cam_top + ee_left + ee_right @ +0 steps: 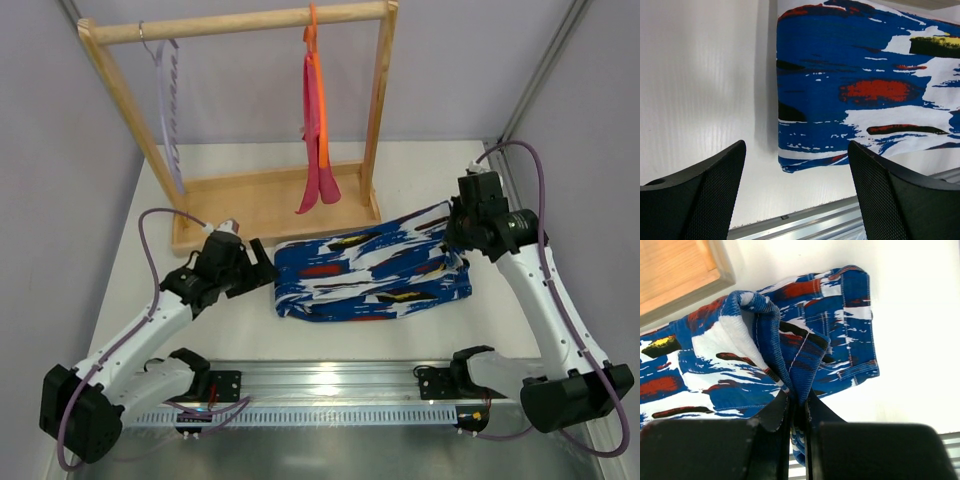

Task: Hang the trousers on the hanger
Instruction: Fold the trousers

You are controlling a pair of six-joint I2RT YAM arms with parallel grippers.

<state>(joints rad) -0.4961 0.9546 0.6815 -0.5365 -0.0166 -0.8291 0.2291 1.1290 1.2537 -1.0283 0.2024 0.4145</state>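
The trousers (pixel 370 275), in a blue, white, red and black print, lie folded on the white table in front of the rack. My right gripper (pixel 462 238) is shut on their right end, where a fold of fabric (pixel 790 360) is pinched up between the jaws (pixel 799 405). My left gripper (pixel 262 262) stands open just left of the trousers' left edge (pixel 790 165), with nothing between its fingers (pixel 875 185). The pale lilac hanger (pixel 170 110) hangs on the left end of the wooden rail.
A wooden rack (pixel 270 195) with a flat base stands behind the trousers. An orange hanger with a pink cloth (pixel 318 130) hangs on its rail. A metal rail (pixel 330 385) runs along the table's near edge. Grey walls close both sides.
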